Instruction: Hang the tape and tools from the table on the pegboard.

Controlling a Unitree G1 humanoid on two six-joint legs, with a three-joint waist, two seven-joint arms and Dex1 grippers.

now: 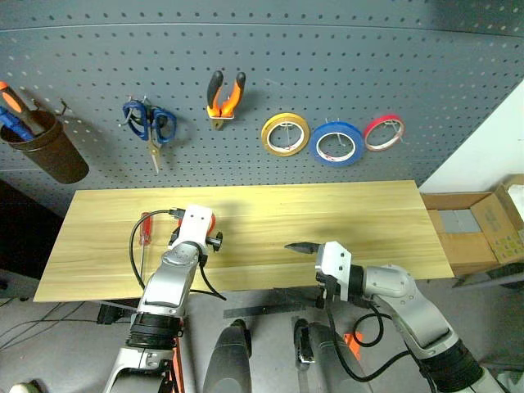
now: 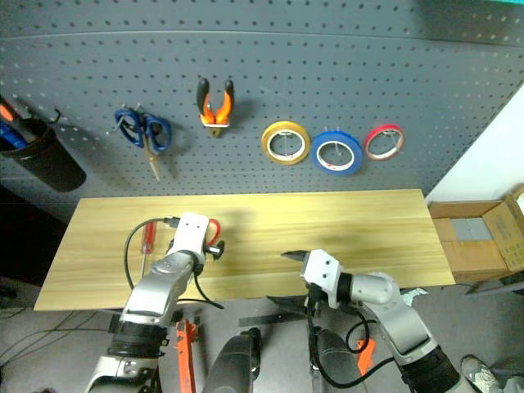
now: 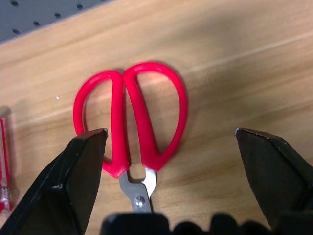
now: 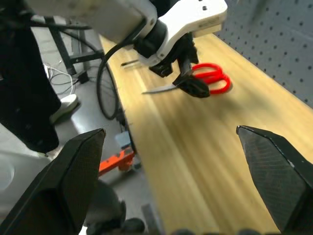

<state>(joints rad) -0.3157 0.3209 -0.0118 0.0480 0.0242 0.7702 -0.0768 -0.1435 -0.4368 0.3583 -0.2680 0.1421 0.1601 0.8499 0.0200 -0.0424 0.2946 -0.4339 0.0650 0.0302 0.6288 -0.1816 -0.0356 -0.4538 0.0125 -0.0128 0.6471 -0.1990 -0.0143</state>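
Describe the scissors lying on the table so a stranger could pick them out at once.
Start at the long light wood table below the dark grey pegboard. Towards its left end, the scissors lie flat between the open fingers of the left gripper, beside a slim red-handled screwdriver. Their handles are bright red loops, unlike the blue-handled scissors hanging on the board.

Both arms are silver-grey metal with rounded joint housings and black ribbed collars lower down. Each wrist ends in a white block, with black cables looping alongside. Each gripper, the left gripper (image 3: 168, 142) and the right gripper (image 4: 171, 142), has two matte black, wedge-shaped fingers.
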